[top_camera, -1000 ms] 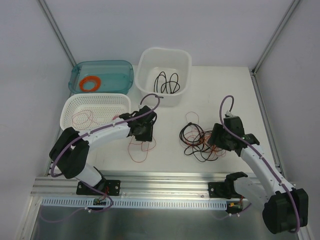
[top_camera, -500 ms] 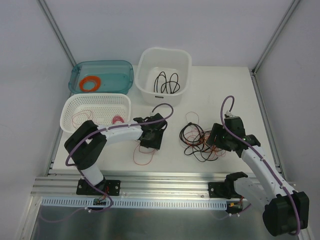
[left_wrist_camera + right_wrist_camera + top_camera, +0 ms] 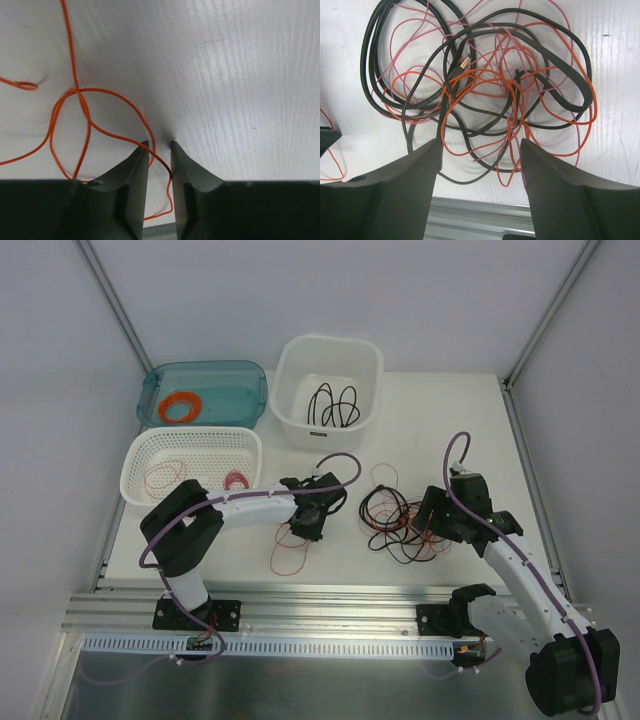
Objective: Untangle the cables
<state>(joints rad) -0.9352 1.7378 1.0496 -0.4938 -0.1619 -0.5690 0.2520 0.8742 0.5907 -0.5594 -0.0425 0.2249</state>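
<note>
The cables (image 3: 400,522) lie on the table (image 3: 440,430), right of the left tool (image 3: 159,146), before the tub (image 3: 296,380).

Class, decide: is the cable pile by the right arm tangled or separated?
Tangled: the black, orange and pink cables cross and loop through one another in one heap.

A white table (image 3: 430,430) stands between pale, plain walls (image 3: 330,290) left, right and far. A metal rail (image 3: 330,602) lines its near edge.
</note>
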